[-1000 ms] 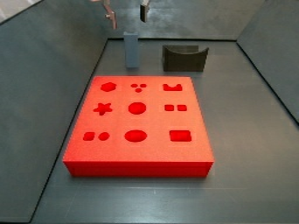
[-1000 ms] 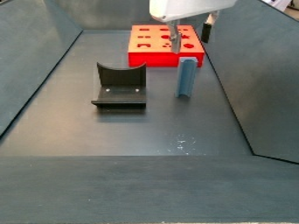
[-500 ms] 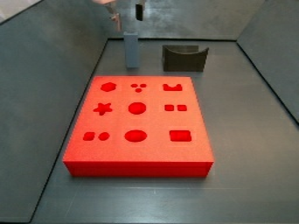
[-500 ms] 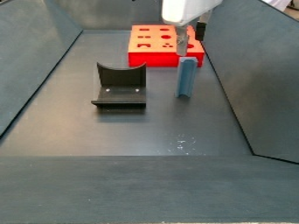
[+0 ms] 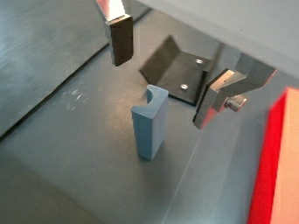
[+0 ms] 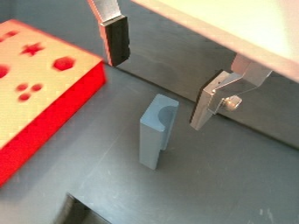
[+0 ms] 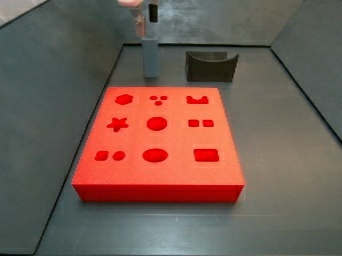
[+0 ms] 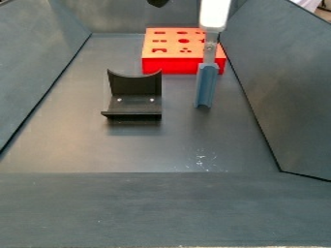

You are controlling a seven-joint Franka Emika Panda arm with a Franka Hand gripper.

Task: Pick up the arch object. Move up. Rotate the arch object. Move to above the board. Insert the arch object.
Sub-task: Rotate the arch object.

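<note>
The arch object (image 7: 151,58) is a slim blue-grey slab standing upright on the dark floor, just behind the board's (image 7: 158,140) far edge. Its curved notch faces sideways in both wrist views (image 5: 147,127) (image 6: 156,133). My gripper (image 5: 160,92) hangs open straight above it, one finger (image 6: 114,44) on each side and well clear of the slab, with nothing held. In both side views only the gripper's lower end shows at the upper edge (image 7: 151,14) (image 8: 214,14). The red board (image 8: 181,48) lies flat with dark cut-outs in its top.
The fixture (image 7: 210,65) (image 8: 132,95), a dark L-shaped bracket on a base plate, stands on the floor beside the arch object. Sloping grey walls (image 7: 80,50) close in the floor on both sides.
In the side views the gripper has turned in place over the arch object, so its two fingers now line up as one, and it sits at the same height. The arch object has not moved.
</note>
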